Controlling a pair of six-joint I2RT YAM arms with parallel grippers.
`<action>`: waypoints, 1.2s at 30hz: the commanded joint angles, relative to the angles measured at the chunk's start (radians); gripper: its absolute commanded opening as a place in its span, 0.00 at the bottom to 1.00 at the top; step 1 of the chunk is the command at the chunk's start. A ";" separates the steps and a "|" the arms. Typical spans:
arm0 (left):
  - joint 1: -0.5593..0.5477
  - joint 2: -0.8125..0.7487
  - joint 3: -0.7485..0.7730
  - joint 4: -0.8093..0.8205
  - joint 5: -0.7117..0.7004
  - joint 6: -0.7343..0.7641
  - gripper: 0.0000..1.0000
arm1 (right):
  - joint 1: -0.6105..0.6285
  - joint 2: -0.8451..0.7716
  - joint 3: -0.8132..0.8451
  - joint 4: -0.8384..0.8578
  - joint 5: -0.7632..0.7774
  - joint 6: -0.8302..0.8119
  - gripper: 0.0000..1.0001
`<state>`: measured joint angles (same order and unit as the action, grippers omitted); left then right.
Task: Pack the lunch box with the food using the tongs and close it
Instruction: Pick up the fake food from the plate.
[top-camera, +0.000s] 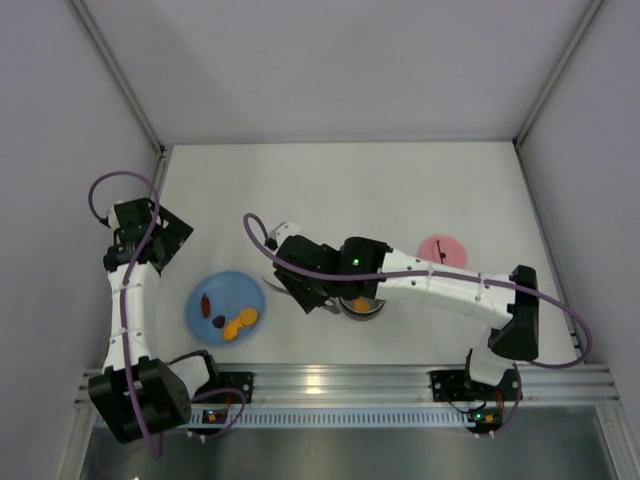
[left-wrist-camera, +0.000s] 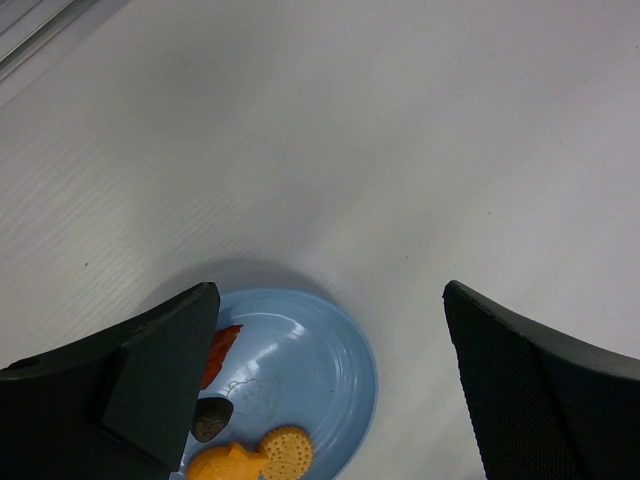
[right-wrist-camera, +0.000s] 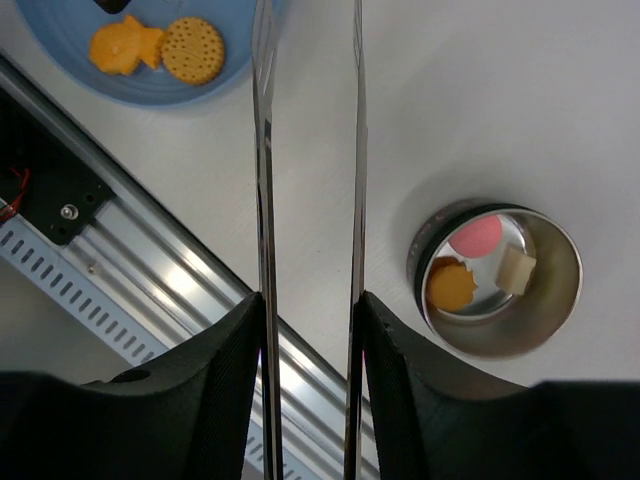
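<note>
My right gripper (right-wrist-camera: 310, 300) is part open on the tongs (right-wrist-camera: 263, 150), one finger pressing each silver arm; the two arms stand apart and hold nothing. The tongs' tips stop just short of the blue plate (right-wrist-camera: 150, 88). The steel lunch box (right-wrist-camera: 545, 335) stands open to the right of the tongs, with a pink slice (right-wrist-camera: 476, 234), an orange piece (right-wrist-camera: 452, 285) and a cream piece (right-wrist-camera: 516, 270) inside. On the plate (left-wrist-camera: 320, 350) lie a red piece (left-wrist-camera: 222, 350), a dark bit (left-wrist-camera: 211, 417), an orange piece (left-wrist-camera: 225, 465) and a biscuit (left-wrist-camera: 285, 452). My left gripper (left-wrist-camera: 328, 292) hangs open behind and to the left of the plate.
The pink lid (top-camera: 441, 250) lies flat on the table to the right of the lunch box (top-camera: 360, 305), behind the right arm. The aluminium rail (right-wrist-camera: 170, 290) runs along the table's near edge. White walls close in the table on three sides.
</note>
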<state>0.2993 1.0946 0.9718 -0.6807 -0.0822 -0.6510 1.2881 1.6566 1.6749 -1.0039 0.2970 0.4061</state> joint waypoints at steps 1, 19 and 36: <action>0.004 -0.012 -0.005 0.043 0.007 0.017 0.99 | 0.017 0.058 0.092 0.097 -0.056 -0.053 0.42; 0.004 -0.010 -0.007 0.044 0.009 0.017 0.99 | 0.077 0.203 0.172 0.093 -0.114 -0.095 0.42; 0.004 -0.007 -0.008 0.044 0.013 0.017 0.99 | 0.111 0.253 0.164 0.085 -0.128 -0.104 0.42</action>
<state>0.2993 1.0946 0.9710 -0.6807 -0.0814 -0.6506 1.3754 1.9045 1.8019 -0.9497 0.1734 0.3138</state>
